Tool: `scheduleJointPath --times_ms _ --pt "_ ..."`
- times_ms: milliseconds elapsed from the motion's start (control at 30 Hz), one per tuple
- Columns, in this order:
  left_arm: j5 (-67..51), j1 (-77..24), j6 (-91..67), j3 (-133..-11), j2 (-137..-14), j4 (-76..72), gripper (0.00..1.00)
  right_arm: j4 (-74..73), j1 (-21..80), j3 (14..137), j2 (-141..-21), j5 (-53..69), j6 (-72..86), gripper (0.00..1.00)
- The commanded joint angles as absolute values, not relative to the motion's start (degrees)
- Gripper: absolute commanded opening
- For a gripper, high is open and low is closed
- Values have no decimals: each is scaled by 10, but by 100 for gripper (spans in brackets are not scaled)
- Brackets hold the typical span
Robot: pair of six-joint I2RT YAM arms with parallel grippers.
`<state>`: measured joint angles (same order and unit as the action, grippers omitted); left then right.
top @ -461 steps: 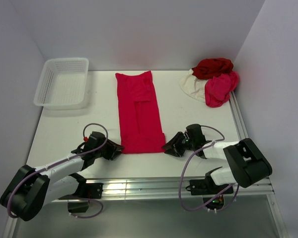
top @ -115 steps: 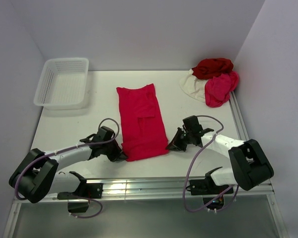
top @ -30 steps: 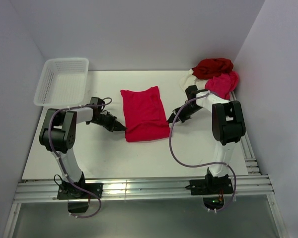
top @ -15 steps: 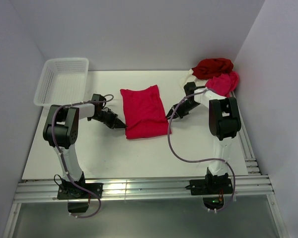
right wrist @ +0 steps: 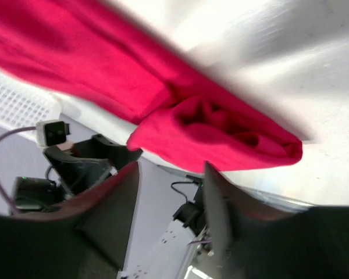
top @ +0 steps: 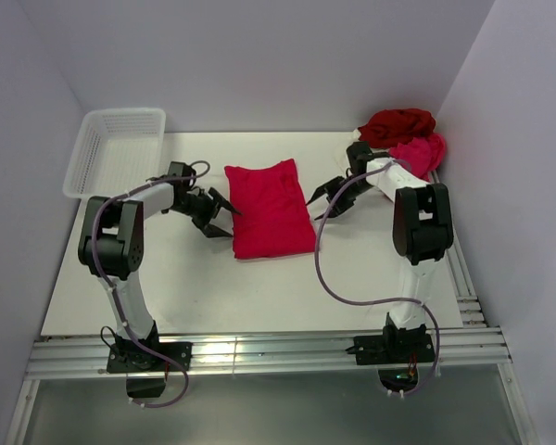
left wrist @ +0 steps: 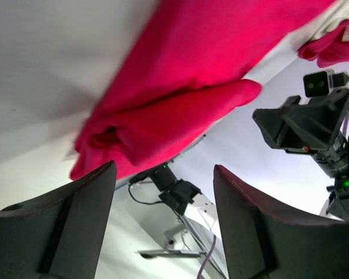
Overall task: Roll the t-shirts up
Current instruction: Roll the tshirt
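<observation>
Crimson t-shirt (top: pixel 269 209) lies mid-table, its near end bunched into a thick fold, between my two pincers. My left gripper (top: pixel 224 215) sits just beside its left edge, jaws wide, nothing in them. My right gripper (top: pixel 322 198) sits just beside its right edge, jaws also wide and empty. Count: one crimson shirt; one dark red t-shirt (top: pixel 397 125), one pink t-shirt (top: pixel 415 158) and one white t-shirt heaped far right; one mesh basket (top: pixel 116 193) far left.

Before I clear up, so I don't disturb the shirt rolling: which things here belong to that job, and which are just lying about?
Belongs to the job:
- crimson t-shirt, folded, mid-table between the two arms
- heap of other t-shirts, far right corner

Just lying about:
- white mesh basket, far left corner
</observation>
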<state>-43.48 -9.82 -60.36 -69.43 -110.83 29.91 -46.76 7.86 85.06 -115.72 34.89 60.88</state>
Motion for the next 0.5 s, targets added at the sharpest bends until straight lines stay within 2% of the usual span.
scheduleJointPath --times_ms 0,67,100,200,267,467 --pt "-405 -96 -563 -764 -1060 351 73 -434 69 853 -1071 329 577 51" --pt "-387 -97 -550 -788 -1036 357 73 -404 69 828 -1043 349 545 42" --pt "-382 -98 -550 -788 -1026 353 73 -389 70 817 -1035 359 540 32" --pt "-384 -121 -553 -768 -991 315 70 -345 76 767 -1012 387 514 9" --pt "-373 -143 -557 -750 -977 301 68 -329 90 742 -1009 397 498 1" --pt "-382 -229 -591 -691 -989 200 63 -306 154 731 -1036 409 454 0"
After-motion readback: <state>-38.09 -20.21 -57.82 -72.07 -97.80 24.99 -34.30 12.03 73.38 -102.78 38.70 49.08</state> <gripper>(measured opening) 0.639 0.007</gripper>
